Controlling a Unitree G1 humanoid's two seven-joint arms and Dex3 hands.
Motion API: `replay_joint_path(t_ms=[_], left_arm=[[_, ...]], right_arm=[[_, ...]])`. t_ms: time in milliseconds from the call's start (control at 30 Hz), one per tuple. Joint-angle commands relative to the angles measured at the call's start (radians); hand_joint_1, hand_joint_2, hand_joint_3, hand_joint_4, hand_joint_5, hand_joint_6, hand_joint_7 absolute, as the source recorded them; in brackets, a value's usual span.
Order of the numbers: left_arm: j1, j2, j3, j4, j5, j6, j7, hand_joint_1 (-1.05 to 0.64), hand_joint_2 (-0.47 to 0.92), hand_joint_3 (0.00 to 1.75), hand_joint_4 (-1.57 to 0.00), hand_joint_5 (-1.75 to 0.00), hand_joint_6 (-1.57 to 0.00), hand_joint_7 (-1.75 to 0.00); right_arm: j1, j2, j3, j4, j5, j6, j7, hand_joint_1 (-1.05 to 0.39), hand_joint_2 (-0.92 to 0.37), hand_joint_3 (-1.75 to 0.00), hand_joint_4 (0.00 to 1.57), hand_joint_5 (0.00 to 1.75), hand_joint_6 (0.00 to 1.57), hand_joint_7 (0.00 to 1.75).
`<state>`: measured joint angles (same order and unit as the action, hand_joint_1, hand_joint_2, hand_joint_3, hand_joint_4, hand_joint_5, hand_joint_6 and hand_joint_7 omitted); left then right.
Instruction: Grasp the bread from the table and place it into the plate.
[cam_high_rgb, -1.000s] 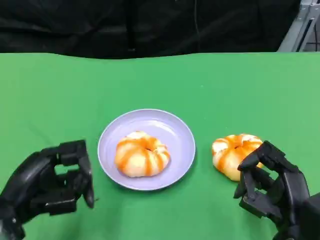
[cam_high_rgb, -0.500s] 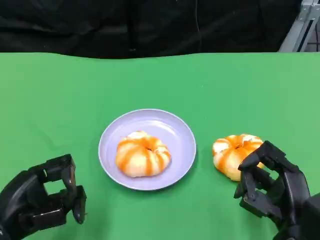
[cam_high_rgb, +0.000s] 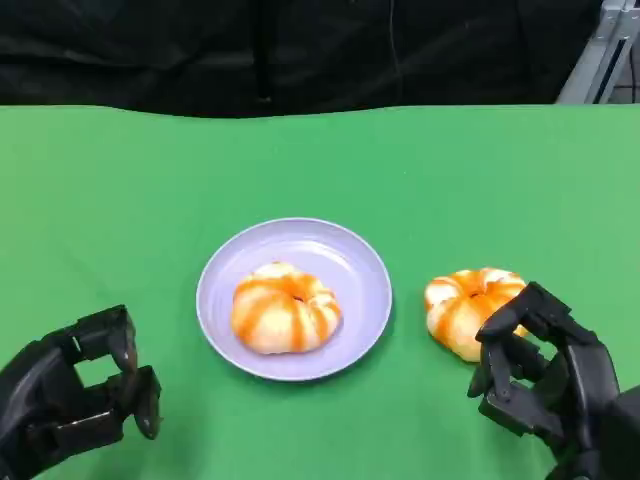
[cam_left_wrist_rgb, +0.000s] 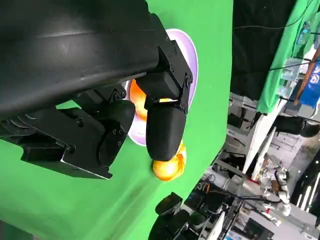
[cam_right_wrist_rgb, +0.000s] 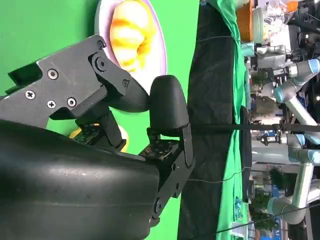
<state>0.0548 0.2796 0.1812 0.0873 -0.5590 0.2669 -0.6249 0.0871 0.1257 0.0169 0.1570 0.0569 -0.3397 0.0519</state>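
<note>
Head view: a green table (cam_high_rgb: 120, 190) carries a lavender plate (cam_high_rgb: 350, 262) near the middle of its front half. One orange-streaked bread roll (cam_high_rgb: 284, 307) lies inside the plate, slightly toward the plate's left and front rim. A second bread roll (cam_high_rgb: 459, 305) rests directly on the table, just beside the plate's right rim and apart from it.

The right hand (cam_high_rgb: 545, 365) sits at the front right of the table, immediately in front of the second bread roll; its fingers are spread apart and curved around the roll's near side. Whether the fingertips touch the roll cannot be told, and the hand does not enclose it. The left hand (cam_high_rgb: 75, 390) is at the front left corner of the table, well apart from the plate, with fingers curled loosely, a gap between them and nothing held.

Left wrist view: the left hand's black fingers (cam_left_wrist_rgb: 162, 125) lie before the plate (cam_left_wrist_rgb: 192, 55), with the second bread roll (cam_left_wrist_rgb: 170, 167) beyond. Right wrist view: the right hand's fingers (cam_right_wrist_rgb: 167, 107) stand apart, with the plate (cam_right_wrist_rgb: 159, 52) and its bread roll (cam_right_wrist_rgb: 131, 30) beyond them.
</note>
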Motion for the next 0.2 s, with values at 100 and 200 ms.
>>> replay_joint_path(t_ms=[100, 200], left_arm=[[-0.002, 0.001, 0.015, -0.003, 0.021, -0.018, 0.001, 0.11, 0.66, 1.39, -0.9, -1.75, -0.74, -1.75], [-0.002, -0.003, 0.016, -0.011, 0.018, -0.005, 0.011, 0.11, 0.66, 1.41, -0.9, -1.75, -0.74, -1.75]], right_arm=[[0.005, -0.004, -0.005, -0.008, 0.005, -0.002, -0.007, -0.15, -0.61, -1.13, 0.84, 1.75, 0.62, 1.62], [0.004, -0.006, -0.004, -0.004, 0.003, -0.01, -0.005, -0.14, -0.62, -1.12, 0.83, 1.75, 0.62, 1.62]])
